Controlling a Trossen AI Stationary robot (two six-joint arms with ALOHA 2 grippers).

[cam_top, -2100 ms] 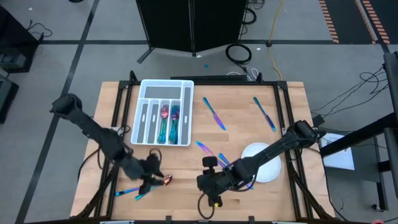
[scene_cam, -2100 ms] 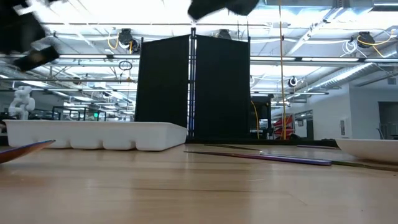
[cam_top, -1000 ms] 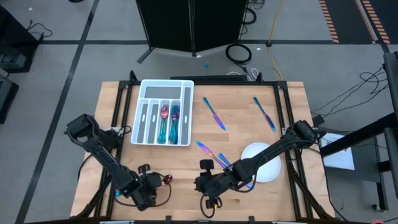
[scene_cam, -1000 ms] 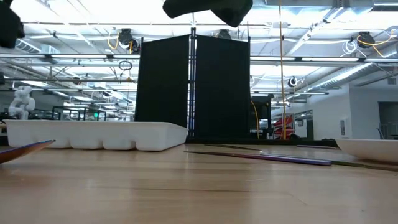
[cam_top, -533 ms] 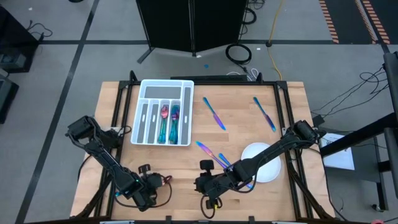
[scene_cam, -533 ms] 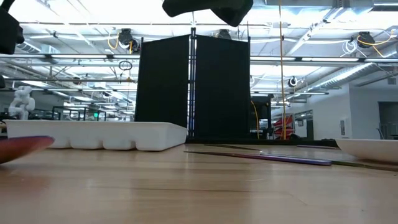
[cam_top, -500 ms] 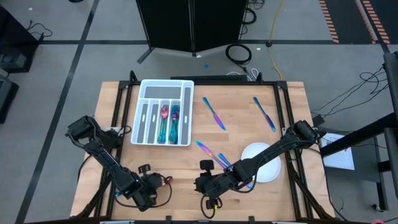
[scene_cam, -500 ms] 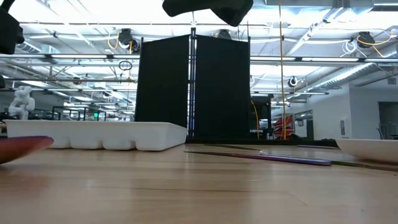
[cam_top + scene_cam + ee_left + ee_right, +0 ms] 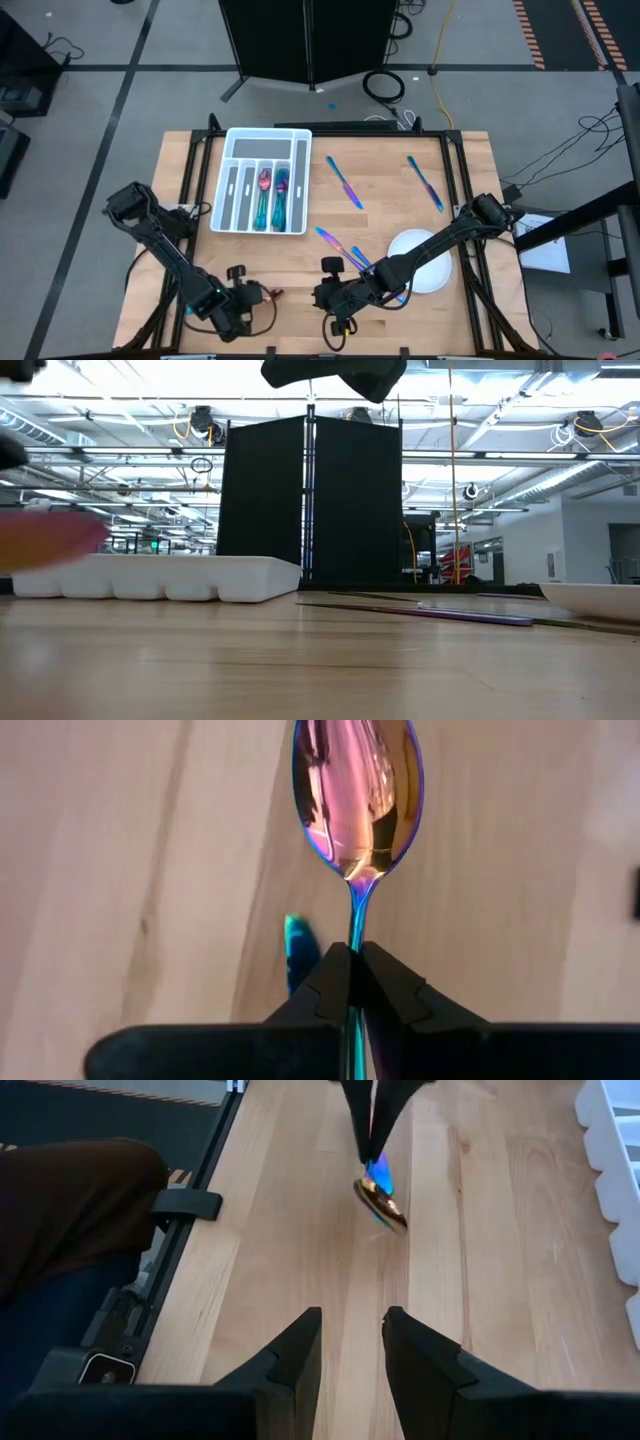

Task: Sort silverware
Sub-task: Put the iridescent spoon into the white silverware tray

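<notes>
My left gripper (image 9: 256, 294) is near the table's front left, shut on an iridescent spoon (image 9: 356, 795) whose pink bowl sticks out past the fingertips. The right wrist view shows that spoon (image 9: 381, 1201) under the left fingers, and the low view shows it as a blurred pink shape (image 9: 52, 544) above the wood. A blue utensil tip (image 9: 299, 953) lies on the table beneath. My right gripper (image 9: 350, 1342) stands open at the front middle, pointing at the spoon, with nothing between its fingers. The white tray (image 9: 232, 180) holds two bundles of silverware. My left gripper pinches the spoon's thin neck (image 9: 355, 932), just behind the bowl, between its two fingertips. The fingers come steeply from above and the handle runs back between them. The bowl hangs ahead of the fingertips, tilted and clear of the table; the handle's far end is hidden by the gripper.
Two knives (image 9: 343, 182) (image 9: 424, 183) lie on the far right of the table. More silverware (image 9: 338, 243) lies beside the round white plate (image 9: 428, 268) at the front right. In the low view a knife (image 9: 430, 612) lies flat across the middle.
My left gripper has shut on the spoon's neck and risen a little. The spoon's bowl, which lay on the wood at the front left, now hangs above it.
</notes>
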